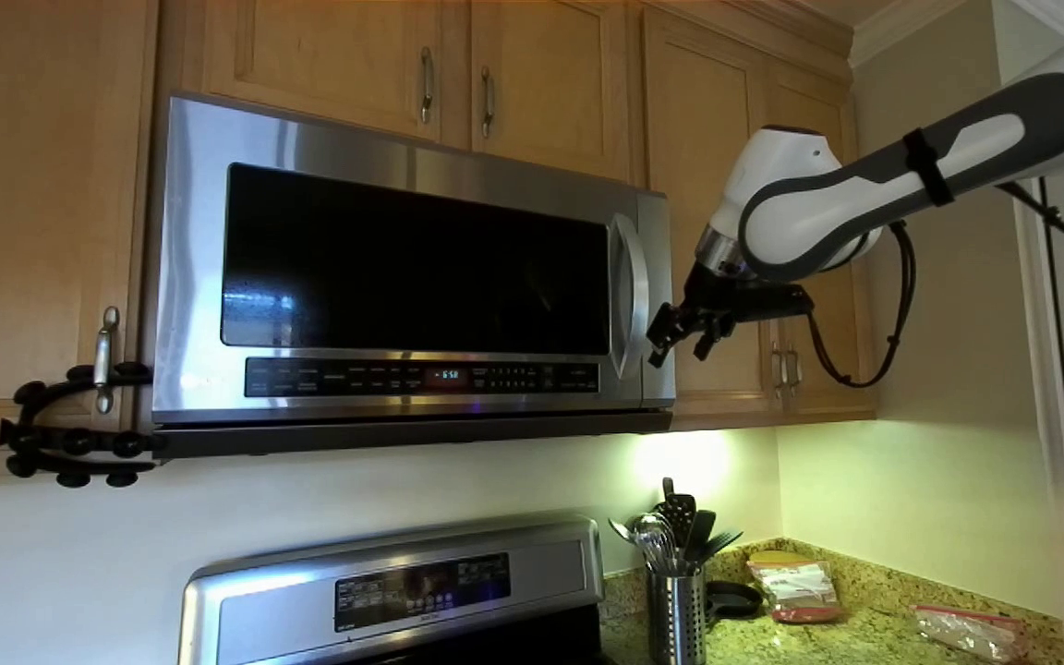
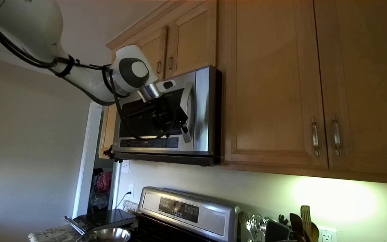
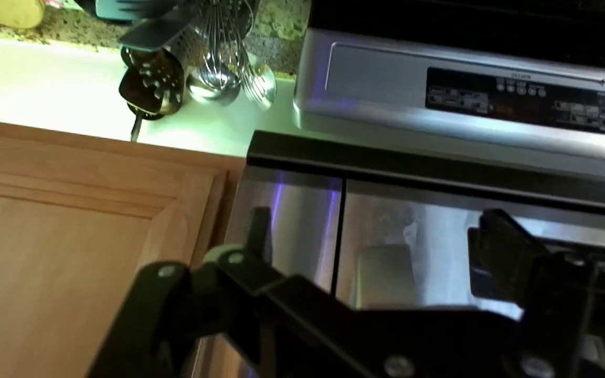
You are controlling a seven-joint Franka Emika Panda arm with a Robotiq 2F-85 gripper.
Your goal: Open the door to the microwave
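The microwave (image 1: 655, 240) hangs under wooden cabinets in both exterior views, including here (image 2: 202, 111). Its door (image 1: 403, 268) is shut, with a dark window and a vertical steel handle (image 1: 634, 296) at one end. My gripper (image 1: 678, 351) is open and empty, close to the handle's lower part. It overlaps the door in an exterior view (image 2: 176, 126). In the wrist view the open gripper (image 3: 378, 226) has one finger on each side of the handle's end (image 3: 386, 275), as seen along the camera's line. I cannot tell whether the fingers reach around it. The gripper body hides most of the handle there.
Wooden cabinet doors (image 1: 712, 185) adjoin the microwave. Below stands the stove (image 1: 393, 600), beside a steel holder (image 1: 677, 614) with utensils. A black flexible tripod (image 1: 79, 439) is fixed at a cabinet handle by the microwave's far side. A pan (image 2: 108, 234) stands by the stove.
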